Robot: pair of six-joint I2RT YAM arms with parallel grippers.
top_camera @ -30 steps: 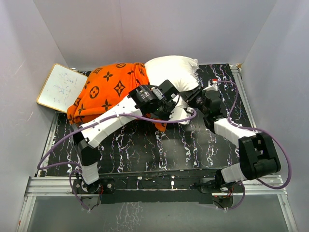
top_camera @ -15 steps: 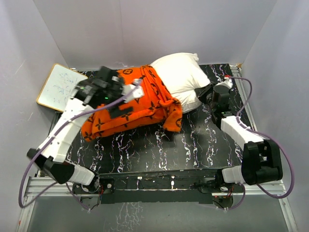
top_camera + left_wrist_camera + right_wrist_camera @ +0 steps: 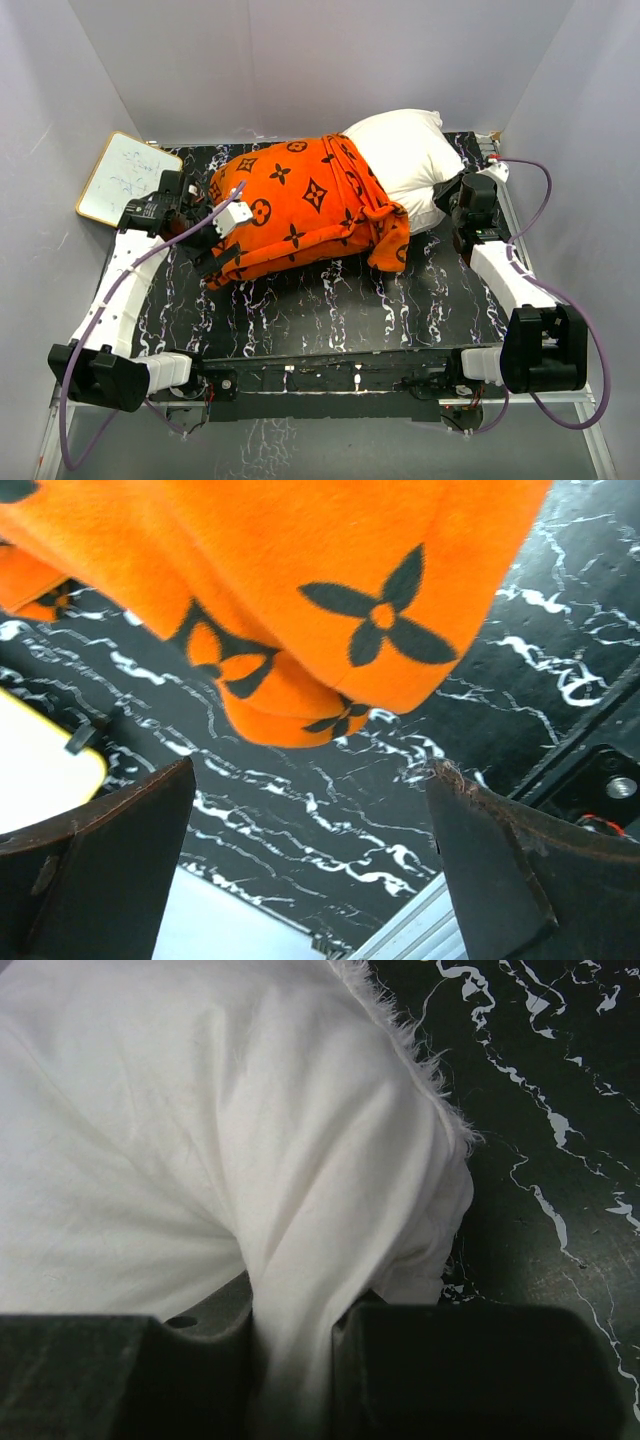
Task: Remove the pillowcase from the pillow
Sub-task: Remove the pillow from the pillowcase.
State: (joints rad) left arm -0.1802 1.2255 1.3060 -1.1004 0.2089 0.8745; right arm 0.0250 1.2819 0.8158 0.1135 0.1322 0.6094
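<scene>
Left gripper (image 3: 310,780) has its jaws spread as wide as they go and there's nothing in them. From the left wrist cam, the two dark fingers (image 3: 110,850) sit either side of the frame. The rounded orange end of the pillowcase (image 3: 300,580) bulges just past them and isn't touching either one. From the top cam that gripper (image 3: 215,225) sits right at the left end of the pillowcase (image 3: 300,205), over the black marble-pattern table (image 3: 330,310).

Right gripper (image 3: 295,1360) is the opposite story: pinched nearly closed on a fold of the white pillow (image 3: 150,1140). The cloth is squeezed into a narrow ridge between the two pads and fans out beyond them. A frayed seam edge runs along the pillow's right side in that view. From above, this gripper (image 3: 455,195) is tucked in against the right end of the pillow (image 3: 400,150), low on its near side.

So the pillowcase lies diagonally across the middle of the table, between the two grippers. It's still on the pillow, covering the left part. The open end is bunched in folds toward the right, and the bare white part sticks out from there toward the far right corner.

Further back on the left, a whiteboard (image 3: 128,178) with a tan frame lies flat just beyond the left gripper, apart from the orange fabric.
</scene>
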